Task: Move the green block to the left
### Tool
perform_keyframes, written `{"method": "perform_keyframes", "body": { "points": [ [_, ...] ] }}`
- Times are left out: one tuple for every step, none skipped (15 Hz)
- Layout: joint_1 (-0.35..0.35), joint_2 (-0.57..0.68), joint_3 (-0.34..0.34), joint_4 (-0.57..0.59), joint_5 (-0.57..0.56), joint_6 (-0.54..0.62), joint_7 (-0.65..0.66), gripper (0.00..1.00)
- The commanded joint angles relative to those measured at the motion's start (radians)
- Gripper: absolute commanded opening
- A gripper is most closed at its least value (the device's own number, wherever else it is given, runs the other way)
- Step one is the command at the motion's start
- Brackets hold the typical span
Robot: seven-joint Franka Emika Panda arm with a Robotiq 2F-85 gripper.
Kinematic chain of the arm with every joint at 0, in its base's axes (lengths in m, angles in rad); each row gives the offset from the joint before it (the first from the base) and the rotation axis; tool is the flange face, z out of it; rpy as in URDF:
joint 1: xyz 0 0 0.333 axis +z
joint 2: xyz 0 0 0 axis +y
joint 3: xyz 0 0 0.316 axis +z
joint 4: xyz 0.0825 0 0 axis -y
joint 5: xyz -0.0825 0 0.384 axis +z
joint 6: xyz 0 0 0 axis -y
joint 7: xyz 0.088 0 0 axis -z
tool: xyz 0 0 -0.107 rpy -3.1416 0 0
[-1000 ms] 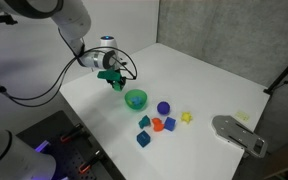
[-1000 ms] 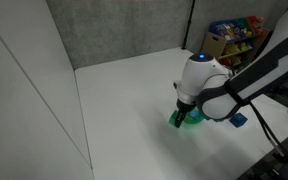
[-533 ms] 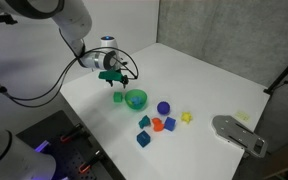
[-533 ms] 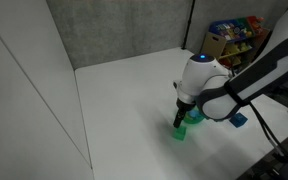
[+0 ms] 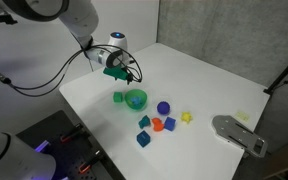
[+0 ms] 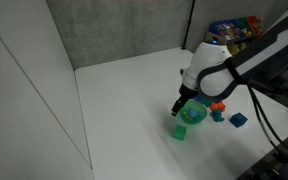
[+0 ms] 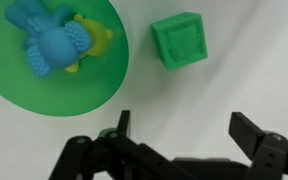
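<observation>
The green block [image 5: 118,97] rests on the white table just beside the round green bowl [image 5: 136,98]; it also shows as the green block [image 6: 180,131] and, from above, as the green block [image 7: 180,40] with the bowl [image 7: 54,60] next to it. My gripper [image 5: 123,74] hangs above and behind the block, apart from it, open and empty. The wrist view shows the gripper [image 7: 180,128] with its dark fingers [image 7: 246,132] spread wide over bare table, the block lying beyond them.
Small blue and yellow shapes [image 7: 54,42] lie in the bowl. Several little coloured shapes [image 5: 156,122] sit scattered on the table [image 5: 214,80]. A grey device [image 5: 239,133] lies at the table's edge. A grey wall [image 6: 114,30] stands behind.
The gripper has opened and let go of the green block, which now rests on the table beside the bowl. The gripper has since risen and drawn back from it.
</observation>
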Motion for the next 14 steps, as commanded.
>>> {"method": "perform_keyframes", "body": {
  "points": [
    [-0.075,-0.061,0.044,-0.016,0.089,-0.036,-0.042,1.00],
    [-0.080,-0.077,0.035,-0.020,0.098,-0.046,-0.035,1.00],
    [-0.079,-0.092,0.022,-0.023,0.100,-0.058,-0.028,1.00],
    [-0.081,-0.111,0.009,-0.027,0.102,-0.076,-0.021,1.00],
    [-0.082,-0.129,-0.002,-0.032,0.103,-0.095,-0.017,1.00],
    [-0.082,-0.152,-0.017,-0.037,0.103,-0.122,-0.012,1.00],
    [-0.080,-0.176,-0.034,-0.045,0.103,-0.151,-0.002,1.00],
    [-0.075,-0.200,-0.054,-0.054,0.096,-0.177,0.005,1.00],
    [-0.074,-0.227,-0.071,-0.065,0.092,-0.198,0.010,1.00],
    [-0.075,-0.249,-0.085,-0.074,0.092,-0.216,0.010,1.00],
    [-0.074,-0.275,-0.101,-0.086,0.088,-0.237,0.014,1.00],
    [-0.075,-0.305,-0.116,-0.103,0.086,-0.256,0.015,1.00],
    [-0.074,-0.336,-0.131,-0.122,0.080,-0.277,0.016,1.00],
    [-0.077,-0.367,-0.139,-0.144,0.088,-0.290,0.011,1.00]
  ]
}}
